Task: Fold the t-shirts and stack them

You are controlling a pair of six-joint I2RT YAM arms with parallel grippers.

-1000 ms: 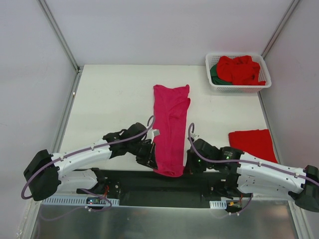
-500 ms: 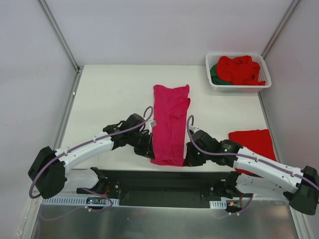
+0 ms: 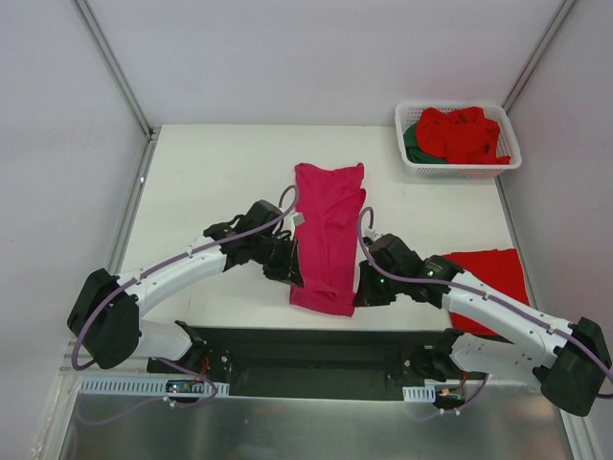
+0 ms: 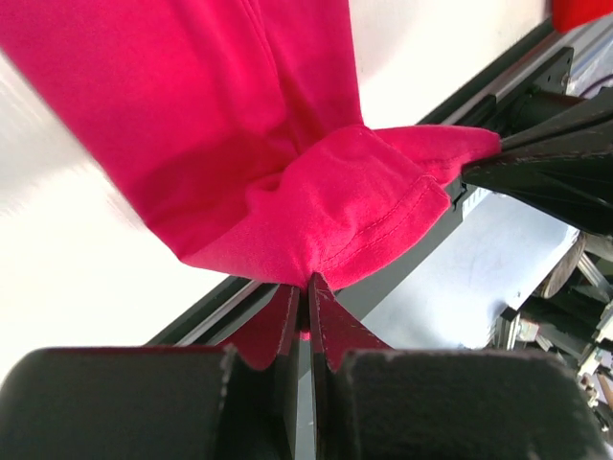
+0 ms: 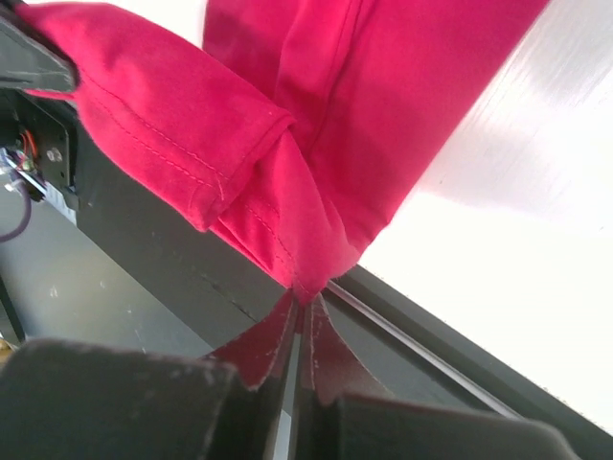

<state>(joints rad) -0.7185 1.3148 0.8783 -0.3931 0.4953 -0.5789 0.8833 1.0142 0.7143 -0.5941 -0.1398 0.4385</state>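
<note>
**At the near table edge, two pincers raise one hem**

From above, on the white table (image 3: 211,182), the long magenta-pink cloth t-shirt (image 3: 329,206) lies as a narrow strip running away from the arms, already folded lengthwise. The left gripper (image 3: 290,278) and right gripper (image 3: 363,292) sit at its near corners, one on each side, so the hem comes up evenly. I judge they mean to carry it over toward the collar. A folded bright red cloth t-shirt (image 3: 488,273) lies at the right, likely the base of the stack. More crumpled red and green shirts (image 3: 460,134) are heaped in the white slotted plastic basket (image 3: 460,170) at the far right corner.

Through the left wrist camera, the left gripper (image 4: 308,287) is clamped tight on a pink corner, with the hem doubled over beyond it.

Through the right wrist camera, the right gripper (image 5: 302,305) is likewise pinched on the opposite corner, and the cloth is raised off the table.
</note>
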